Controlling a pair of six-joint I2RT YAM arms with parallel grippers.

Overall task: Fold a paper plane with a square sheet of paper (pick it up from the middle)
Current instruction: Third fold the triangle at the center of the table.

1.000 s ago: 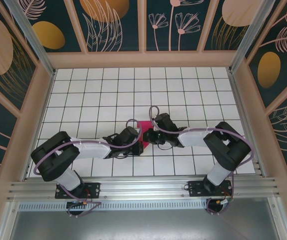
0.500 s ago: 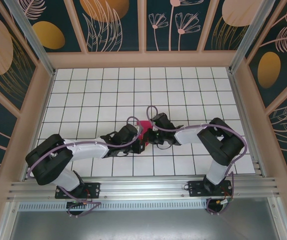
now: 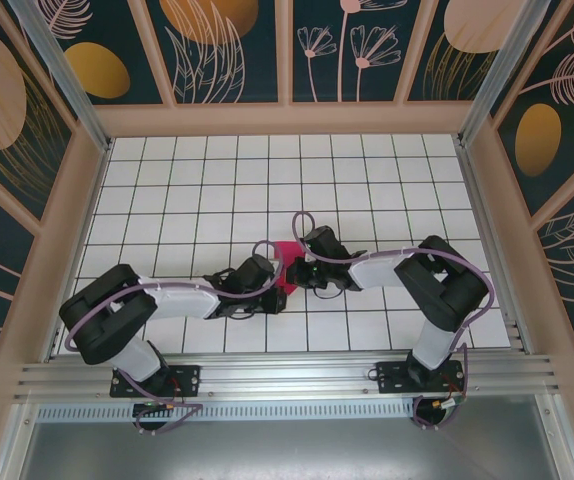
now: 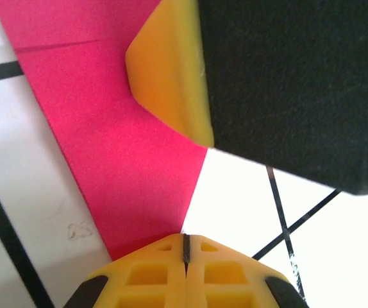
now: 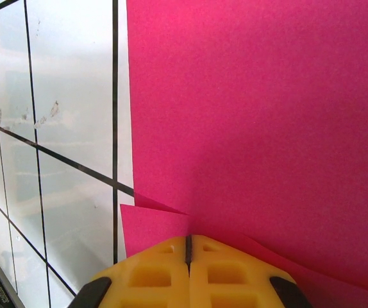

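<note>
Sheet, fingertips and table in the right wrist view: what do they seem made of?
Sheet: thin matte magenta paper, judging by its flat, even colour and folded-over corner. Fingertips: yellow and matte, probably moulded plastic or rubber, with recessed pockets. Table: white surface with black grid lines, glossy, since it shows blurred reflections; the material itself is unclear.

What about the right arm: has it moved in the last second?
Yes. Its elbow has swung left, away from the table's right edge and toward the paper.
</note>
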